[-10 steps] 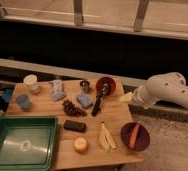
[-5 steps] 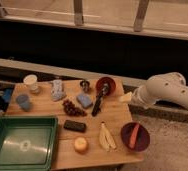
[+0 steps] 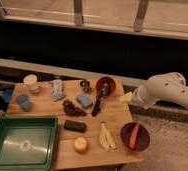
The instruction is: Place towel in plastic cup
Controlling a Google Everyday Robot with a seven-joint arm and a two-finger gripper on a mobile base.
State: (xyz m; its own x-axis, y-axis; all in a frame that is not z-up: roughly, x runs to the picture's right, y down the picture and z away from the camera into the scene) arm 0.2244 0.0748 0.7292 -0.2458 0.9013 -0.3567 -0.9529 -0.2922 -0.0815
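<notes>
The towel [image 3: 57, 90], a small pale blue-grey and white lump, lies on the wooden table [image 3: 114, 122] at the back left. Left of it and nearer the front, by the table's left edge, the squat blue-grey plastic cup [image 3: 23, 101] stands upright. My white arm reaches in from the right. Its gripper [image 3: 126, 97] hovers at the table's right back edge, open and holding nothing. It is far to the right of both the towel and the cup.
A cream cup [image 3: 31, 82] stands behind the plastic cup. Between towel and gripper are a metal cup [image 3: 84, 86], a blue sponge [image 3: 84, 101], grapes [image 3: 73, 108] and a red bowl [image 3: 107, 85] with a black brush [image 3: 98, 102]. In front are a green tray [image 3: 21, 142], a banana [image 3: 105, 136] and a purple bowl [image 3: 134, 136].
</notes>
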